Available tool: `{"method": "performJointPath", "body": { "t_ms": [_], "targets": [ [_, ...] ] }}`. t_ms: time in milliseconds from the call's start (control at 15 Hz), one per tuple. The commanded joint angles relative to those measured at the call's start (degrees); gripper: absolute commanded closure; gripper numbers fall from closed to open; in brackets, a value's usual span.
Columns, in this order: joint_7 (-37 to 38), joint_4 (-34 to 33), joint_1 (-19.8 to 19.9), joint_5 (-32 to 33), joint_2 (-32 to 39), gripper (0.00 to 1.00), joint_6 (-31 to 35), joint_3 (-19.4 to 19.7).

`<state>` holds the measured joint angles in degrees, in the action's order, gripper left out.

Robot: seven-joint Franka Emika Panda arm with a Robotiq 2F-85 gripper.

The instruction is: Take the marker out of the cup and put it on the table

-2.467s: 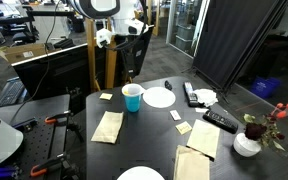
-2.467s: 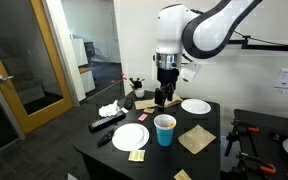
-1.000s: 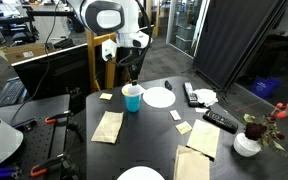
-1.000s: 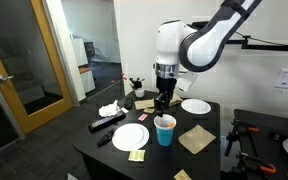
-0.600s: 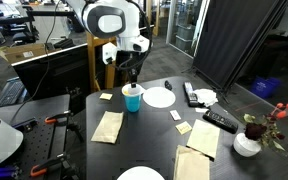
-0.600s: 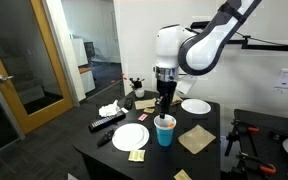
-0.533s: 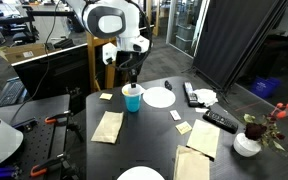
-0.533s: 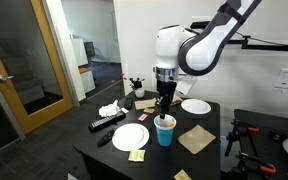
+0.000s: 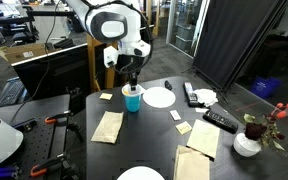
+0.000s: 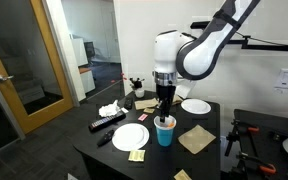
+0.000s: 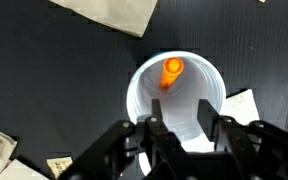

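Reach step: the hand [image 11: 182,118], part shut and empty, hangs over the cup [image 11: 212,80]; the next move likely needs a shift toward 12 o'clock to straddle the marker [image 11: 171,70].

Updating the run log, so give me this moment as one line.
stage: pre-grasp | gripper: part shut, over cup mouth | marker: inside cup, not gripped | table: marker not yet placed

One cup [image 9: 133,98], one marker [image 11: 171,70], two white plates [image 9: 159,97], three brown napkins [image 9: 107,126], one flower vase [image 9: 247,144].
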<state>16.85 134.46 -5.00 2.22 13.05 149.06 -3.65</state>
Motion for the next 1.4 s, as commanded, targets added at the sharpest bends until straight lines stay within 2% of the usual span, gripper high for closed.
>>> {"method": "performJointPath", "body": {
  "t_ms": [0,1200,1333],
  "targets": [
    [-0.2,-2.1,-0.9,0.8,2.0,0.58,-1.4,1.3],
    [-1.2,-5.5,-1.2,-0.2,8.0,0.56,-5.4,1.4],
    [-1.3,-6.0,-1.2,-0.3,8.5,0.65,-5.9,1.4]
  ]
}}
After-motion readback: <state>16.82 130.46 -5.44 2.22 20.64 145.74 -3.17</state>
